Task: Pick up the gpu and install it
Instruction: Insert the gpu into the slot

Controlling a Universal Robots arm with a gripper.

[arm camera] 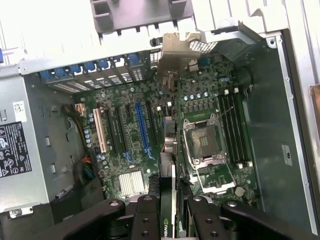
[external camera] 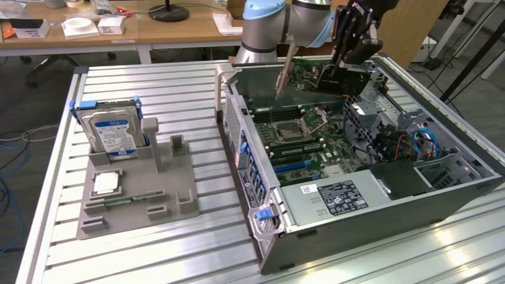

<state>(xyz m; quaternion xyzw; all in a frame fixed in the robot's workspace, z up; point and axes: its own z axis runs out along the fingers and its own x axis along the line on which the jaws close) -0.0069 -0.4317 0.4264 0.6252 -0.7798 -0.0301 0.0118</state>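
Black gpu (external camera: pixel 335 81), silver bracket (external camera: pixel 282 72), green motherboard (external camera: pixel 309 155)

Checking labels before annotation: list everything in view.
table: 1, aluminium, under everything
case: 1, dark grey, open, on table
motherboard: 1, green, inside case
power supply: 1, silver, inside case
fixture: 1, grey, on table
hard drive: 1, silver, blue label, upright in fixture
memory stick: 1, green, lying in fixture
square chip: 1, silver, on fixture
gpu: 1, black with silver bracket, held above case
arm: 1, silver and pale blue, behind case
gripper: 1, black, shut on gpu
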